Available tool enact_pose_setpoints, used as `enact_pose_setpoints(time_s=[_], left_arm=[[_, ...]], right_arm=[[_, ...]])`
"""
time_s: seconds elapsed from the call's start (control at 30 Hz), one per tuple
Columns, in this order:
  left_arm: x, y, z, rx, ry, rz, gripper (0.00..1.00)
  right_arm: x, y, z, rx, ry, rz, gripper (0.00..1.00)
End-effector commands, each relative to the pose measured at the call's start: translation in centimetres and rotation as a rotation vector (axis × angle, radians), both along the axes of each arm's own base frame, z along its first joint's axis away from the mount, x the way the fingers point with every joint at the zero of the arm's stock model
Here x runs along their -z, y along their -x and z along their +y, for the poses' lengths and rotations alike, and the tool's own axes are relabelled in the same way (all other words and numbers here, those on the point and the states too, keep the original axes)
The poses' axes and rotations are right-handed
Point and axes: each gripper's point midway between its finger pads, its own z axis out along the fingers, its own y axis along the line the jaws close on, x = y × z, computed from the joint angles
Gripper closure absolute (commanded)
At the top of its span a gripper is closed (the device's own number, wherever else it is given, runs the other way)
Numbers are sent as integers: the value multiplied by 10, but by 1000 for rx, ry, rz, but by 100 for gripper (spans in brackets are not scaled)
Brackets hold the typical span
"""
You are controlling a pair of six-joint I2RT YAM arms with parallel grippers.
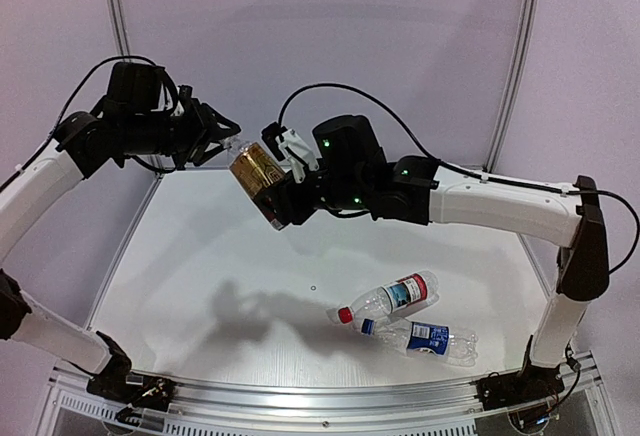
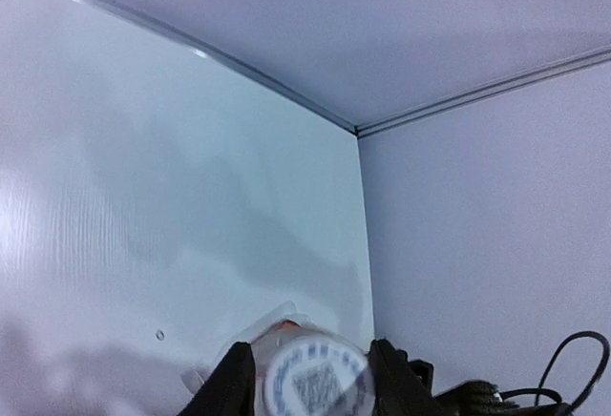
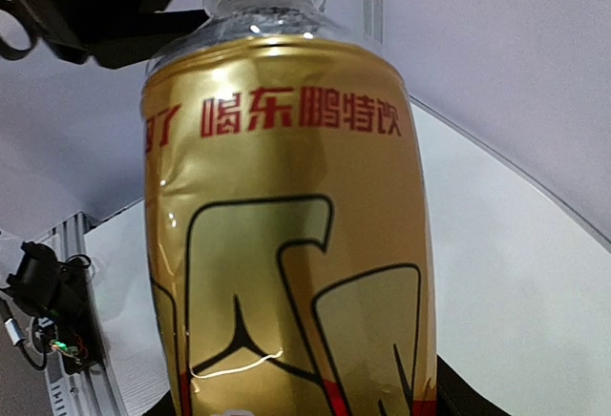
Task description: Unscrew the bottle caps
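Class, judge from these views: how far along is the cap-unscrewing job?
Done: nothing visibly finished. In hand: right fingers hold the gold bottle aloft while left fingers pinch its white cap. Remaining: the red-capped bottle and blue-capped bottle lie on the table, both capped.

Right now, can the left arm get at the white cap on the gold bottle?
Yes, it looks so: the left pincer sits around the white cap, a finger close on each side, while the right pincer holds the gold bottle up in the air. Nothing stands between them.

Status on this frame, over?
Left gripper clamped on white cap. Right gripper holds gold-labelled bottle aloft. Red-capped bottle, blue-labelled bottle lie capped on table. Nothing blocking.
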Motion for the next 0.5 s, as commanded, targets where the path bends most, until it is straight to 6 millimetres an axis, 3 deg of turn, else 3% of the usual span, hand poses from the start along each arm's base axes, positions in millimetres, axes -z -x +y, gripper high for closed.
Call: enact_pose_setpoints(time_s=[0.0,0.17,0.33,0.47], left_arm=[[13,15,-5,15,-5,114,54],[-12,10,-12,52,36,9,33],[-42,18,0,56,24,-120,28],[-51,31,5,119,-2,-244,23]], right_arm=[[8,-25,-14,126,57,-43,100],[9,-16,-16,87,33,-35,100],[11,-11,-24,90,31,-27,100],[9,-5,-30,79,14,-24,100]])
